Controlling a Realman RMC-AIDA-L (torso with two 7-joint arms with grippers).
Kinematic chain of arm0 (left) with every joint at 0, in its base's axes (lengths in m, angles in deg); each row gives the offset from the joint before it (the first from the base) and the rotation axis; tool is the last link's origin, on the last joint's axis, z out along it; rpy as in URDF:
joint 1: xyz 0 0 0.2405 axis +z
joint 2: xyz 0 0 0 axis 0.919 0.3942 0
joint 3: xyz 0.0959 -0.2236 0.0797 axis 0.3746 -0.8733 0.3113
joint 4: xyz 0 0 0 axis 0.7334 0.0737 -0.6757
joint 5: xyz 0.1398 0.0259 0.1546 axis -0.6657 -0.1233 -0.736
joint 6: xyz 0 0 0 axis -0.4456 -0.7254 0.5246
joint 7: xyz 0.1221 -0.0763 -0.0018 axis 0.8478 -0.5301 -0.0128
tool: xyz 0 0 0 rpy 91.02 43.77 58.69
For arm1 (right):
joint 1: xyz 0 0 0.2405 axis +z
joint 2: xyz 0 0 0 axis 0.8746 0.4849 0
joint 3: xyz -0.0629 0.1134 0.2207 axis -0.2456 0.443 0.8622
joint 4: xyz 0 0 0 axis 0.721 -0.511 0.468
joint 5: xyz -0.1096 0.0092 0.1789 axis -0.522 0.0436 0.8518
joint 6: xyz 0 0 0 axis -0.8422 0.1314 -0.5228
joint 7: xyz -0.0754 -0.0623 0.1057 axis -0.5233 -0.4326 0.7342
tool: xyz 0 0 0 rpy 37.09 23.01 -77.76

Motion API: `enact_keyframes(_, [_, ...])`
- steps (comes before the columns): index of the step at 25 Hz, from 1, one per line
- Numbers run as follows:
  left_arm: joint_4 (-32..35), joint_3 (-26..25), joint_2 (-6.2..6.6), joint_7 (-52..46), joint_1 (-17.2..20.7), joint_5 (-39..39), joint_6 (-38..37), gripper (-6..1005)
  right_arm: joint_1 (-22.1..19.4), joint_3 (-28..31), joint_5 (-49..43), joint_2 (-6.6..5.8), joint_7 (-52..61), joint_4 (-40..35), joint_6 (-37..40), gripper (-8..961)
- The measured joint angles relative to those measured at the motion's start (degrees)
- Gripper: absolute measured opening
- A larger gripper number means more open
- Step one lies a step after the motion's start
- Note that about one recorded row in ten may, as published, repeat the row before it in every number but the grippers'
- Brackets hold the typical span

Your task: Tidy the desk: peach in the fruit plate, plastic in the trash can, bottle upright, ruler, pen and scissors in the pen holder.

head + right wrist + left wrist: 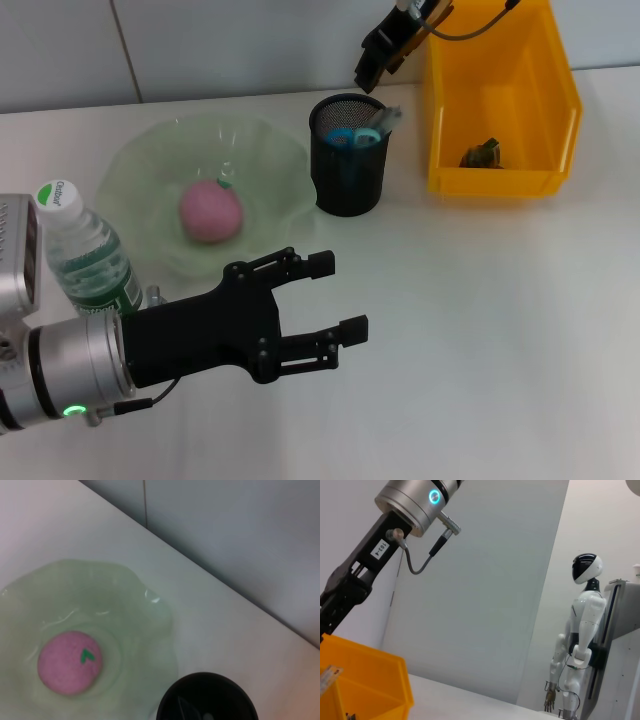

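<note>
The peach (211, 212) lies in the pale green fruit plate (150, 150) at the back left of the desk (480, 330). The bottle (85, 250) stands upright at the left, by the plate. The black pen holder (348, 170) holds the scissors (345, 137) and a pale slim item (385, 118) that leans out; I cannot tell whether it is ruler or pen. The trash can (500, 60) holds a crumpled scrap (482, 153). My left gripper (335, 298) is open and empty over the desk's front. My right gripper (372, 62) hovers above the pen holder.
The right wrist view shows the peach (70, 662), the plate (150, 610) and the holder's rim (207, 695) from above. The left wrist view shows my right arm (415, 505), the trash can's corner (375, 680) and a white humanoid robot (582, 645) far off.
</note>
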Motion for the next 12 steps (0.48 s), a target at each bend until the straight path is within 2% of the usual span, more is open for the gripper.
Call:
enact_keyframes(2, [0.0, 0.0, 0.03, 0.0, 0.0, 0.0, 0.0, 830, 0.0, 0.0, 0.0, 0.11, 0.0, -0.4, 0.0, 300])
enact_keyframes(9, [0.0, 0.1, 0.06, 0.0, 0.0, 0.0, 0.0, 830, -0.4, 0.1, 0.1, 0.42, -0.2, -1.7, 0.1, 594])
enact_keyframes(12, [-0.2, 0.3, 0.06, 0.0, 0.0, 0.0, 0.0, 830, -2.9, 0.4, 1.0, 1.59, -0.4, -6.8, 1.1, 697])
